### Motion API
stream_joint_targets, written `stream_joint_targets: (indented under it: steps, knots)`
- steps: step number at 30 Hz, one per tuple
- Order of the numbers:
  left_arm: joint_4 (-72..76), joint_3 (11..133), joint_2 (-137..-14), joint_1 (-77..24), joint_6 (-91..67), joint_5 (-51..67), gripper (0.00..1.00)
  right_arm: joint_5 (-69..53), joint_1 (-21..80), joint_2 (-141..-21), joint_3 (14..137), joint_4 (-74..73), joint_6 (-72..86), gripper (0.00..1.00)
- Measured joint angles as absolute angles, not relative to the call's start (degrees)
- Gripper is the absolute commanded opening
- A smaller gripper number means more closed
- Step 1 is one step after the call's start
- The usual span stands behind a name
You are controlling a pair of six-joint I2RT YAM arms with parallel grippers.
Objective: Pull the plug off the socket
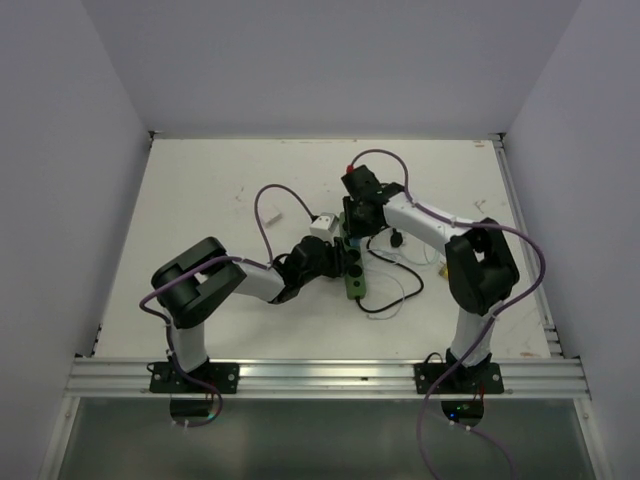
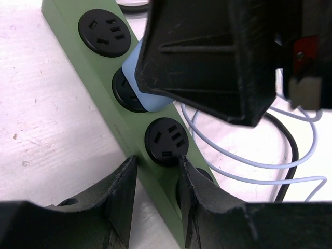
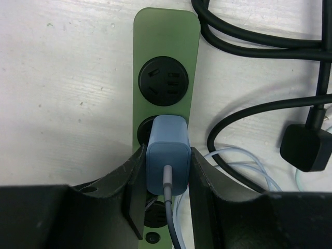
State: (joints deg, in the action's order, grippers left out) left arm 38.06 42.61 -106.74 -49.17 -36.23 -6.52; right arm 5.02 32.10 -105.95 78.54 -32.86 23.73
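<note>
Grips blue plug (image 3: 167, 155) between pressed-in fingers of right gripper (image 3: 166, 162), plug seated in socket (image 3: 166, 31) that runs straight ahead of the fingertips. Straddles same strip with left gripper (image 2: 157, 162), one finger each side, plug two outlets ahead; cannot tell whether clamped. Risks dragging whole strip up under a loose left hold, or slipping off the smooth plug on a tilted pull.

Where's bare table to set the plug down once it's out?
Bare: the wide table stretch between the left wall and the socket, and the far edge behind the right gripper. Crowded: right of the socket, looped cables and a black plug.
</note>
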Motion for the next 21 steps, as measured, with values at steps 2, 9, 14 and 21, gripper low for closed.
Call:
stream_joint_targets:
  steps: [2,9,14,21]
  knots:
    - [37.9,42.6,-106.8,-49.2,-36.2,-6.4,0.37,9.0,34.2,-107.7,81.3,-35.4,23.2,0.00]
    - [37.8,42.6,-106.8,-49.1,-36.3,-6.5,0.36,19.9,39.2,-112.8,88.7,-42.6,22.8,0.00]
    - [37.8,42.7,-107.0,-49.1,-36.4,-6.4,0.36,20.4,39.3,-112.9,88.8,-42.9,22.9,0.00]
    - [37.8,43.0,-107.2,-49.2,-36.3,-6.3,0.35,10.5,34.3,-107.5,80.9,-35.3,23.2,0.00]
